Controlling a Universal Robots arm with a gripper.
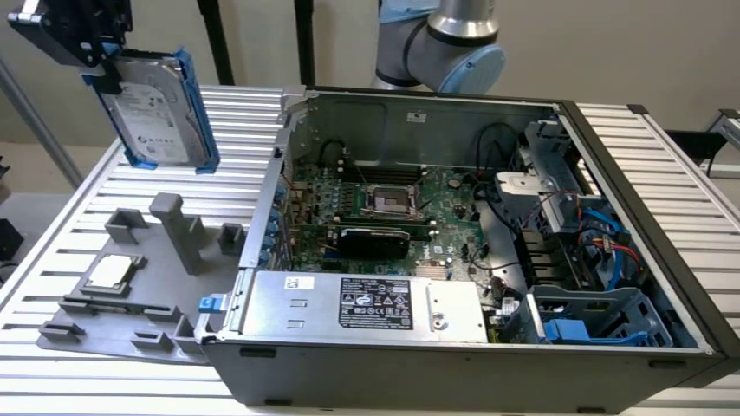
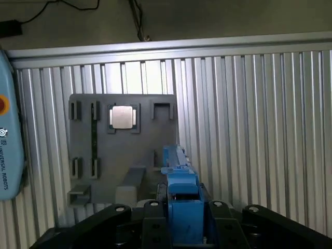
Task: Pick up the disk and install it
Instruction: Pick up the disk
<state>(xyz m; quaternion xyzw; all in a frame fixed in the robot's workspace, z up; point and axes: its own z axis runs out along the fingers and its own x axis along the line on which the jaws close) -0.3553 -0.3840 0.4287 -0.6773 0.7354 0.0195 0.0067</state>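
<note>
Disk (image 1: pixel 156 108) is off the table and in the air at the exterior view's upper left, hanging nearly on edge with its white label facing the camera and its blue carrier round it. Gripper (image 1: pixel 102 68) has it by the upper end, jaws about half closed and clamped on it. In the wrist view the blue carrier (image 2: pixel 180 176) runs out from between the black fingers (image 2: pixel 150 212). The pads look to bear on the carrier frame rather than the metal body, though that is not plain. Directly below is the grey fixture plate (image 1: pixel 162 290), with a thin green memory stick held in one pair of its upright posts and the small CPU chip (image 1: pixel 110 271) seated in its own pocket. The pick looks done and the carry is the step in hand. The open computer case (image 1: pixel 266 208) sits well apart towards the exterior view's right, and the blue drive cage (image 1: pixel 592 319) is in its near right corner. As I judge it, the install calls for a long travel across the case wall, then turning the disk to line up with the cage slot, keeping clear of the cables beside it.
</note>
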